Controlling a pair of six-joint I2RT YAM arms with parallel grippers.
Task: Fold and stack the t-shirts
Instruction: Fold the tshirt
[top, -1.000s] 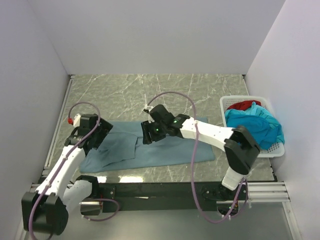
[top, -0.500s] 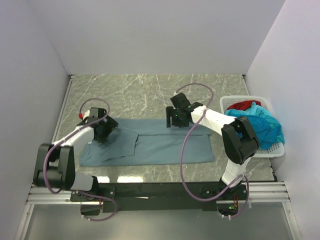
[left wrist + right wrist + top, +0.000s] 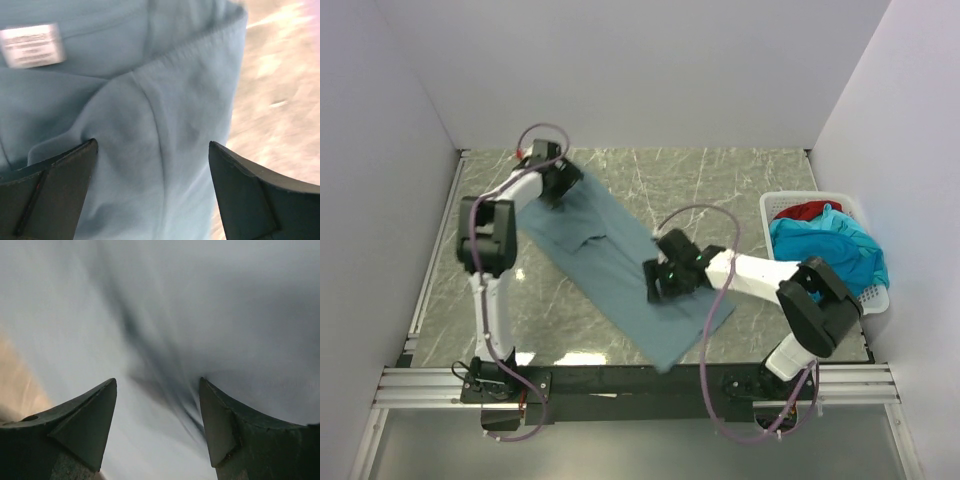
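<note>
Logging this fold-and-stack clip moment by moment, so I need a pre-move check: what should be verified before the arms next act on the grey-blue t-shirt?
1. Left gripper open over the collar end of the grey-blue t-shirt, near the neck label: ok.
2. Right gripper open over the shirt's lower half: ok.
3. Cloth free of both grippers' fingers: cannot tell; the right wrist view is blurred.
4. Shirt squared to the table: not ok; it lies diagonally, with its near corner at the front edge.
5. Shirt smooth: not ok; creases show.
6. Turquoise t-shirt and red t-shirt kept aside in the white basket: ok.
</note>
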